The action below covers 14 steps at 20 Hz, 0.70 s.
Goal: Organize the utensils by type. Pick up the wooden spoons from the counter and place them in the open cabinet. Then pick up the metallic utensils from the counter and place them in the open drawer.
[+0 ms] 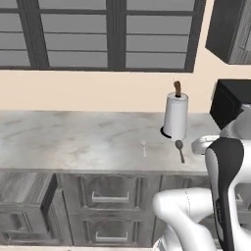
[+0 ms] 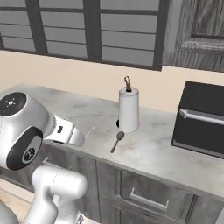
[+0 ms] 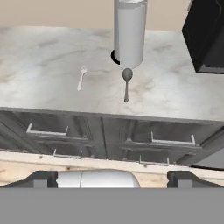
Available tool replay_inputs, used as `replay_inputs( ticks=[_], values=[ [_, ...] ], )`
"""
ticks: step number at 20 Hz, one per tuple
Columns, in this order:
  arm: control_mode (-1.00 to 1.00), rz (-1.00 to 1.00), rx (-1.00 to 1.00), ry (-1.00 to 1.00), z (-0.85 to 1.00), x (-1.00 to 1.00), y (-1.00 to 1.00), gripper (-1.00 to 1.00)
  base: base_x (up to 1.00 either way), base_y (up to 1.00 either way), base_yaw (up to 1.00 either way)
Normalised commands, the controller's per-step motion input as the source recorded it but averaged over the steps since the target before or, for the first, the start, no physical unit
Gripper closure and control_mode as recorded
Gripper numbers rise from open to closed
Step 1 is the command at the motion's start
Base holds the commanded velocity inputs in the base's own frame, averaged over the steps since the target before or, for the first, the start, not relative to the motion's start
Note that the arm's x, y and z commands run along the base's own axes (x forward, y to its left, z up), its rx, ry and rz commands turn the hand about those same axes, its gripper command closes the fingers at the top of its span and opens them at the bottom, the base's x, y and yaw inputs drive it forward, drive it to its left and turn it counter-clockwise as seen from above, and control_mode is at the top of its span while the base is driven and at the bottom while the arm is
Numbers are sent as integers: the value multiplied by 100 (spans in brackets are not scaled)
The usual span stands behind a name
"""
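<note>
The white arm is folded back off the pale marbled stone counter [image 1: 73,139], its two-finger gripper [image 3: 112,178] higher than the grey wood-grain cabinet fronts [image 3: 109,140] and looking down at the worktop, jaws spread wide and holding nothing. On the counter a small pale silver fork [image 3: 81,78] lies flat, and to its right, apart from it, lies a dark grey metal spoon [image 3: 127,83], round head toward the wall just beside the upright white paper-towel roll [image 2: 129,109]. A black box-shaped appliance [image 2: 201,122] stands further right on the counter.
</note>
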Motion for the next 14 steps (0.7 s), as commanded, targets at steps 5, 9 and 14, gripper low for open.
replay_inputs(
  ticks=[5,9,14],
  values=[
    [100,0,0,0,0,0,0,-100,57,28,-20],
    [100,0,0,0,0,0,0,-100,28,8,-4],
    [100,0,0,0,0,0,0,-100,2,0,0]
  ],
)
